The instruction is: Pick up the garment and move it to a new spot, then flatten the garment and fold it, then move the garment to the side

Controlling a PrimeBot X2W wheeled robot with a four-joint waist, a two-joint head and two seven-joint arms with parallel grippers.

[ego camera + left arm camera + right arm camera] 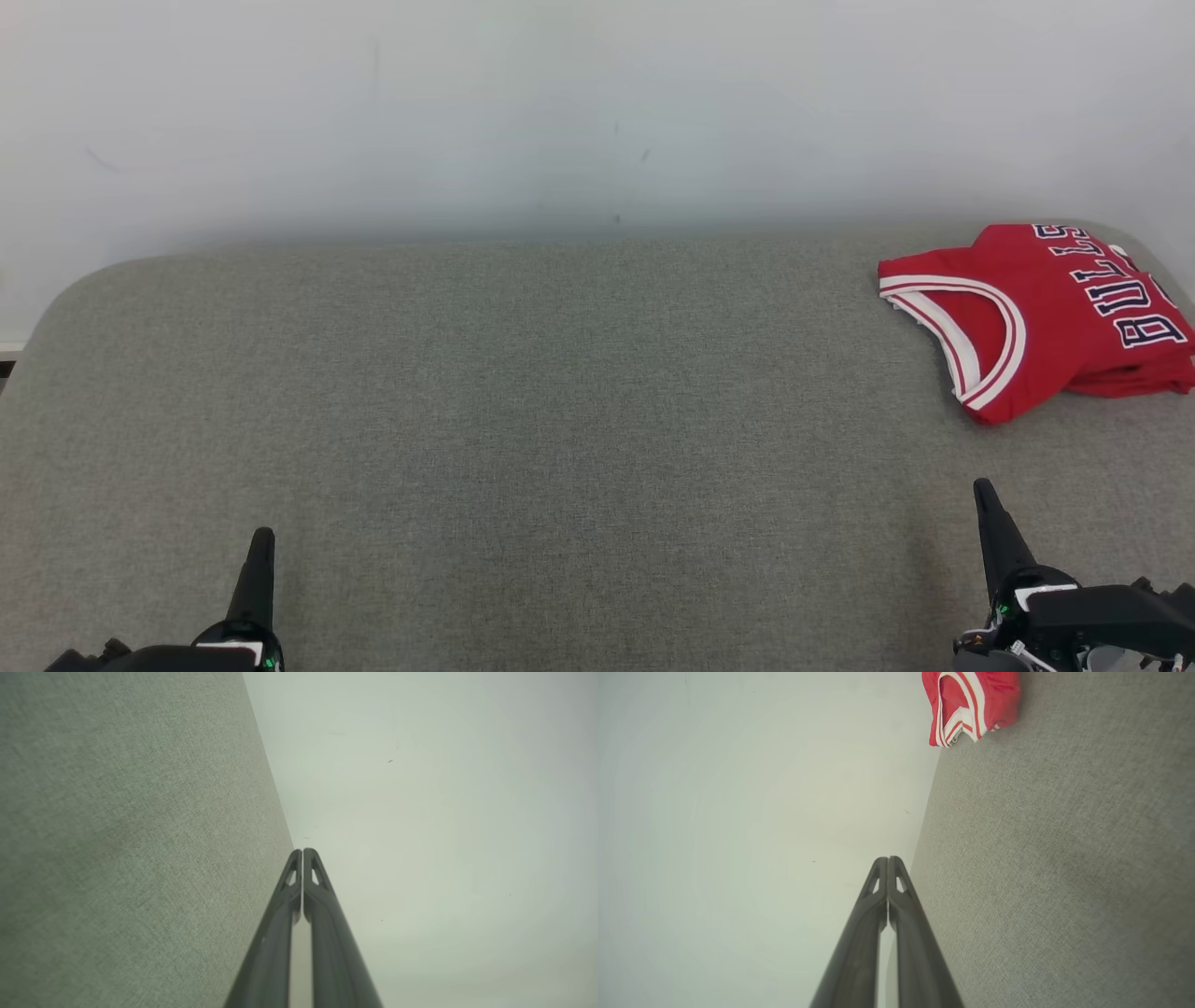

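Far right on the tabletop (560, 392), the garment (1036, 317) lies folded; the last step looks done. My left pincer (261, 555) and right pincer (988, 504) sit closed, empty, with nothing more to grasp.

You've got the garment (1036, 317) on the counter (560, 420), far right corner, close to the back edge. A wall (560, 112) runs behind the counter. Your left pincer (264, 536) is at the near left, right pincer (981, 487) at the near right, both over the counter. The garment lies ahead of the right pincer, well apart.
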